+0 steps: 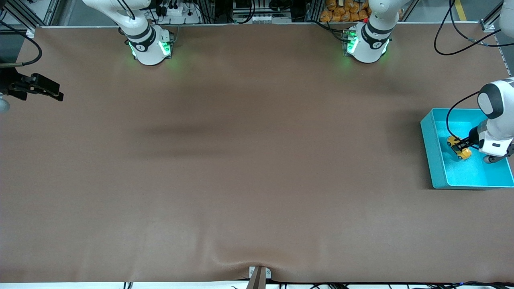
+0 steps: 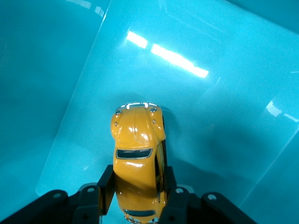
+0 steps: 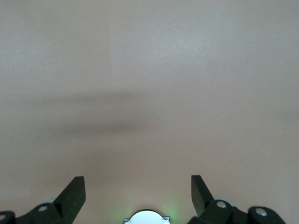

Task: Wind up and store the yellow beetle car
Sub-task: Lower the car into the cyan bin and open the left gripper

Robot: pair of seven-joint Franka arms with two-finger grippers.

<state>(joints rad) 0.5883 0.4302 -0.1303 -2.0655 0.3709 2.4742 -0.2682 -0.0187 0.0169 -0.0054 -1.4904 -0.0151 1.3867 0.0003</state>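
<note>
The yellow beetle car [image 1: 464, 153] is inside the turquoise bin [image 1: 430, 152] at the left arm's end of the table. My left gripper [image 1: 459, 147] reaches down into the bin and is shut on the car's sides. In the left wrist view the car [image 2: 136, 135] sits between my left gripper's [image 2: 138, 177] two black fingers [image 2: 105, 183], low over the bin's floor [image 2: 210, 116]. I cannot tell whether its wheels touch the floor. My right gripper [image 1: 48, 90] is open and empty, held over the table's edge at the right arm's end; its wrist view [image 3: 138, 186] shows bare mat and, at the bottom edge, part of a white arm base.
The brown mat [image 1: 241, 160] covers the whole table. The two arm bases [image 1: 150, 46] [image 1: 367, 44] stand along the edge farthest from the front camera. A small bracket [image 1: 259, 275] sits at the nearest edge.
</note>
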